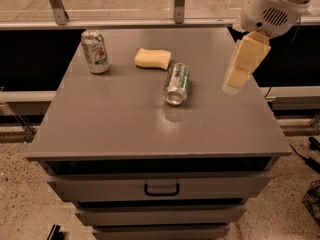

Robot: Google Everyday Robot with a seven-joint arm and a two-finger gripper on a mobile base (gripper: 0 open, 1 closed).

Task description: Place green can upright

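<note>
Green aluminium drink can (177, 83) is seen toppled on grey surface (125, 124); cream gripper (234, 81) is held rightward, apart (state cannot be told).

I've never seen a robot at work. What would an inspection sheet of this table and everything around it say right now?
Surface: flat grey cabinet top, with drawers below.
Job's things: green aluminium drink can lying on its side near the middle, silver end toward the camera; not yet upright.
Clutter: silver-white can with green-and-red label standing upright near the far left corner; yellow rectangular sponge close behind the green can.
Grippers: pale yellow gripper hanging over the top's right side, clear of the green can.
Cables: what looks like a dark cable on the floor at right.
Surroundings: speckled floor; metal railing behind.
</note>
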